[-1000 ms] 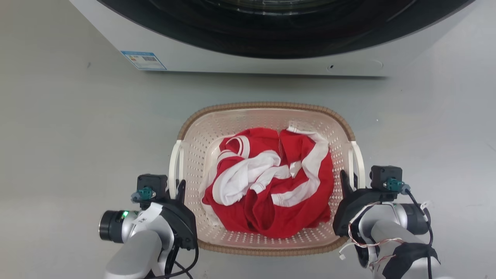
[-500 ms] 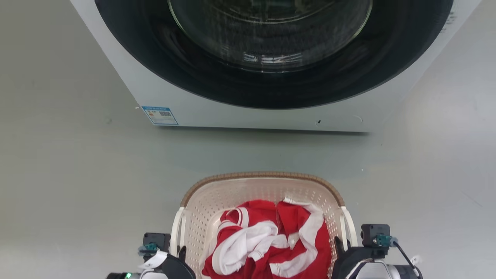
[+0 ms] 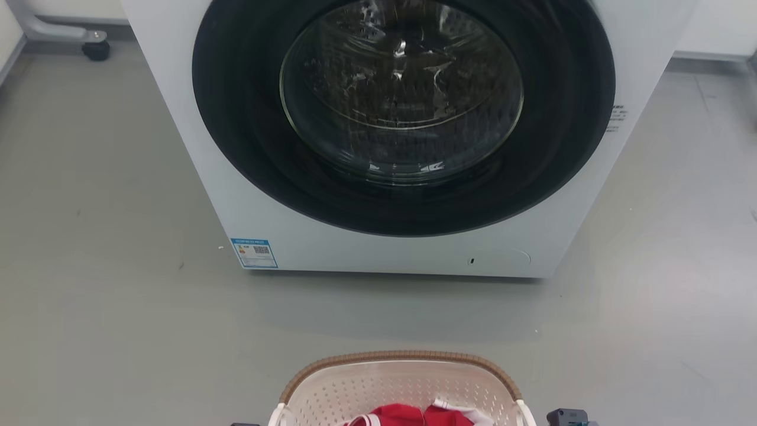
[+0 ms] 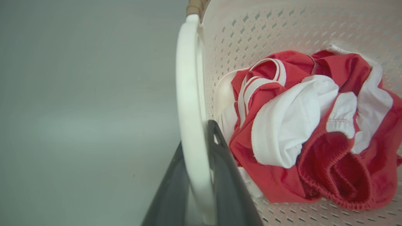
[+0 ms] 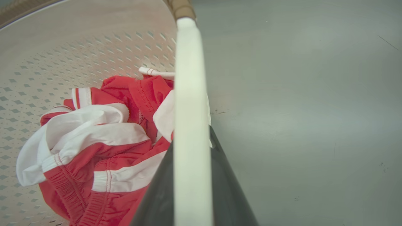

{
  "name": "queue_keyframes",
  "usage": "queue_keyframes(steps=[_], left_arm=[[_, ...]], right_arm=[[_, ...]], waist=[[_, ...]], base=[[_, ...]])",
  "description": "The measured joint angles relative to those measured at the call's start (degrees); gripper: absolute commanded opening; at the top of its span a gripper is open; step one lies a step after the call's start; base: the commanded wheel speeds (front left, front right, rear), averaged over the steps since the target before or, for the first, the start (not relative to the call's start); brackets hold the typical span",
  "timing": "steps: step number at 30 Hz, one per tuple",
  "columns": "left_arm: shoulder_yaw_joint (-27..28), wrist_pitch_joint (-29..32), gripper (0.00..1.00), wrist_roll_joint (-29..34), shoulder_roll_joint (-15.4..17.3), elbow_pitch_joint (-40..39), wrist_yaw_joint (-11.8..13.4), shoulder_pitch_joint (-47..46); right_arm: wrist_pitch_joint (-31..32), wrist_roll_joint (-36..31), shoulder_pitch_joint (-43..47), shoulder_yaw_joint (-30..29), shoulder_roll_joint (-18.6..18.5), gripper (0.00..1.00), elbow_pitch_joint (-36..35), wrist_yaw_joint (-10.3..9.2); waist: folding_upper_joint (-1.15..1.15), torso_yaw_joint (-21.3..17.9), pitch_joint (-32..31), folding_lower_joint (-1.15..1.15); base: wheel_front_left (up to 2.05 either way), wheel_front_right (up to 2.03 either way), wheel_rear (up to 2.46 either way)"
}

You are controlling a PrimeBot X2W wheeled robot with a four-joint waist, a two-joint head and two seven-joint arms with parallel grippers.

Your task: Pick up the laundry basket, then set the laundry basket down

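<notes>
The left claw [image 4: 196, 135] is clamped on the left handle [image 4: 188, 78] of the laundry basket [image 4: 267, 28], one dark finger either side of the white bar. The right claw [image 5: 191, 138] is likewise clamped on the right handle [image 5: 187, 78]. The basket sits between the two claws, on or just above the grey floor [image 3: 89, 307]; which cannot be told. Contents: crumpled red and white clothes [image 4: 298, 125], soft and liable to shift. Assessment: thin perforated plastic, light, fairly stiff but may flex. The smooth handles could slip, so both sides should rise level. Beyond stands the washing machine [image 3: 408, 254], its round door facing the basket, apart from it.
</notes>
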Motion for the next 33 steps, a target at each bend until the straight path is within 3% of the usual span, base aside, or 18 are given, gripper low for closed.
queue_keyframes(steps=[13,33], left_arm=[[-2.3,3.67,0.0,-2.31,0.46,-0.45,0.68,4.4],[-3.88,5.47,0.0,-4.17,0.77,-1.66,1.68,4.52]], right_arm=[[4.25,3.96,3.67,3.27,-0.03,0.0,-0.47,-0.51],[4.67,7.68,4.79,4.7,-0.29,0.0,-0.42,-0.57]], waist=[[0.0,-0.52,-7.33,0.0],[0.01,-1.65,-8.83,0.01]], base=[[0.0,0.0,0.0],[0.0,0.0,0.0]])
